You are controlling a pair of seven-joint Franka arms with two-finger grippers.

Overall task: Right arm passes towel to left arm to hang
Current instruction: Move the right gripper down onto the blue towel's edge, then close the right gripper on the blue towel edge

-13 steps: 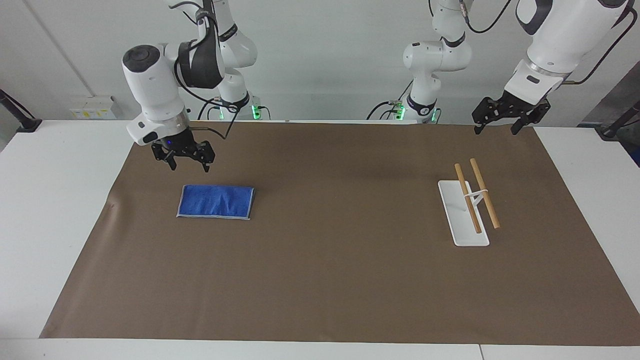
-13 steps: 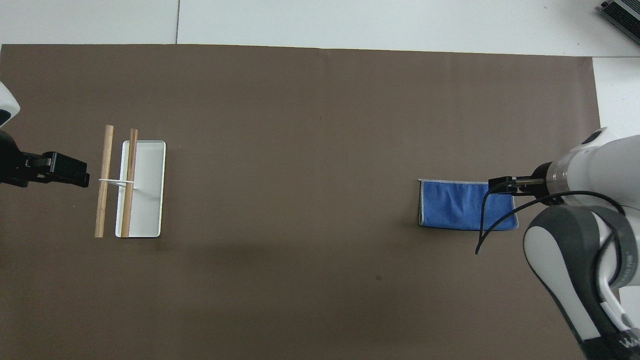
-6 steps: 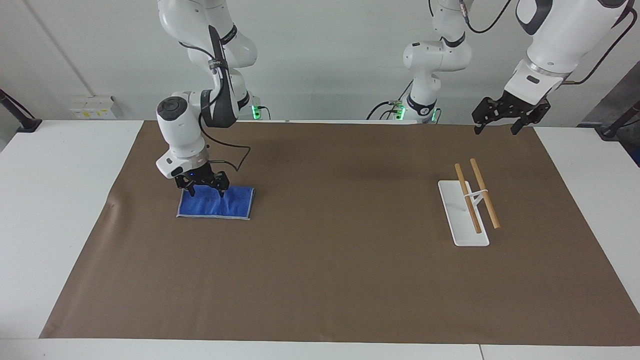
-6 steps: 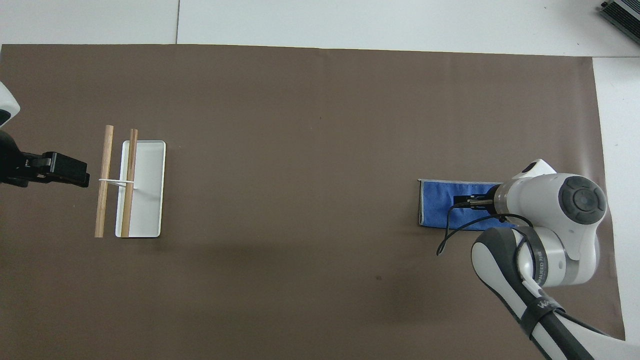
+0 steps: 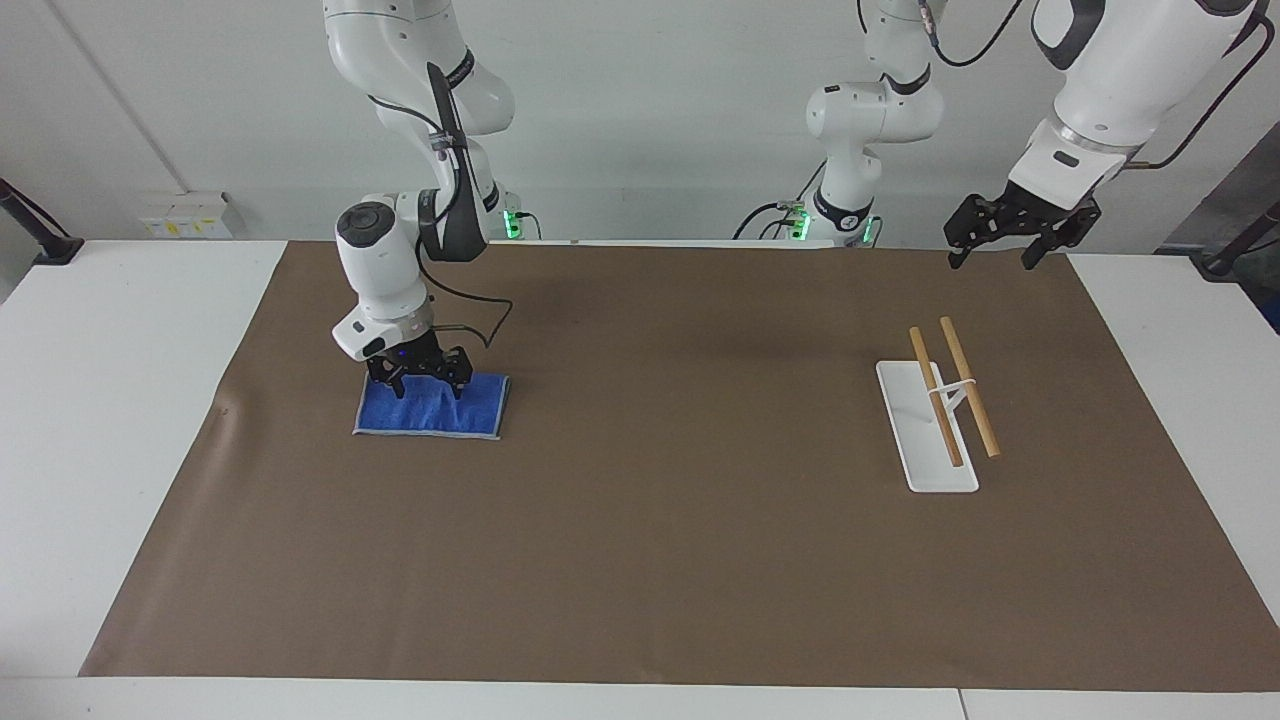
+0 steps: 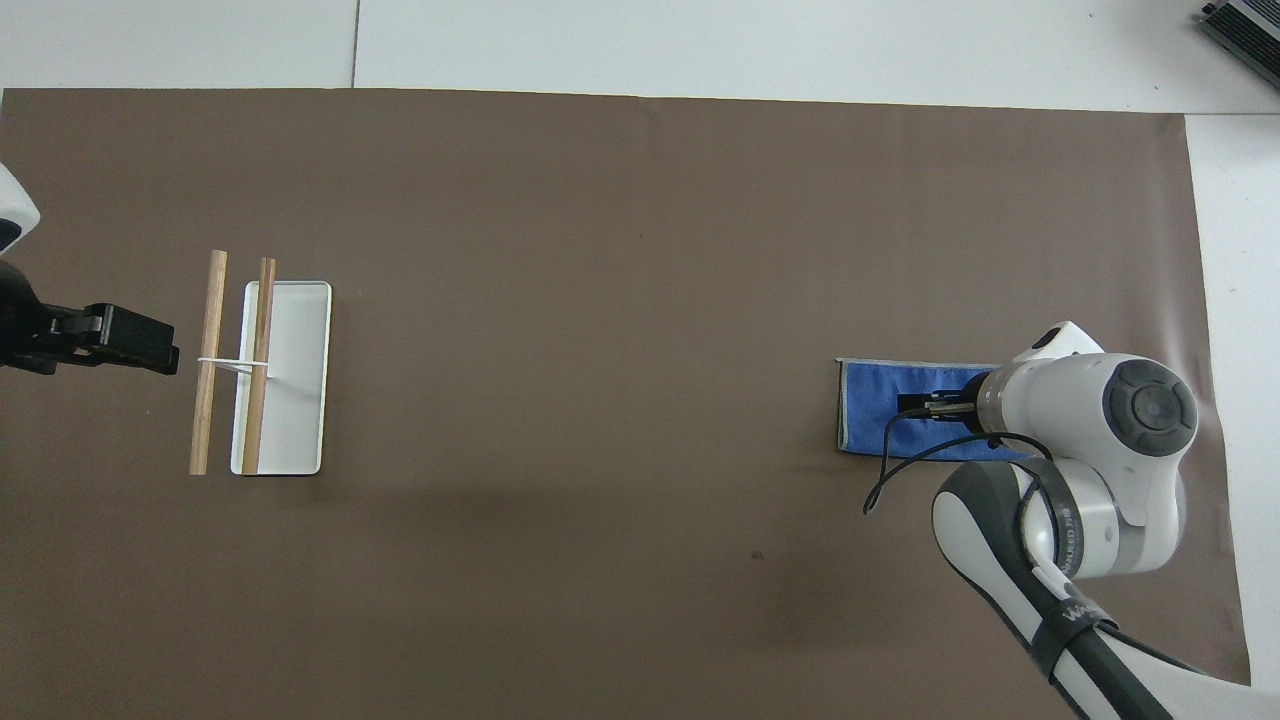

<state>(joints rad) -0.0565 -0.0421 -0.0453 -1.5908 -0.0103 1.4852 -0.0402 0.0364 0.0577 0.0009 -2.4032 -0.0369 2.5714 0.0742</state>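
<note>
The towel (image 5: 430,411) (image 6: 880,415) lies flat on the brown mat toward the right arm's end of the table, bright blue with a grey trim. My right gripper (image 5: 429,389) (image 6: 918,404) is down on the middle of the towel, fingers spread open and straddling the cloth, its tips at the fabric. In the overhead view the right arm's wrist covers part of the towel. My left gripper (image 5: 1003,259) (image 6: 150,345) hangs open and waits in the air beside the rack, holding nothing.
A hanging rack (image 5: 945,400) (image 6: 262,365) with two wooden bars on a white base stands toward the left arm's end. The brown mat (image 5: 660,520) covers most of the white table. A black cable loops from the right wrist beside the towel.
The right arm has swung over the towel and come down from above it until its open gripper reaches the cloth. The towel has not moved. The left arm is still.
</note>
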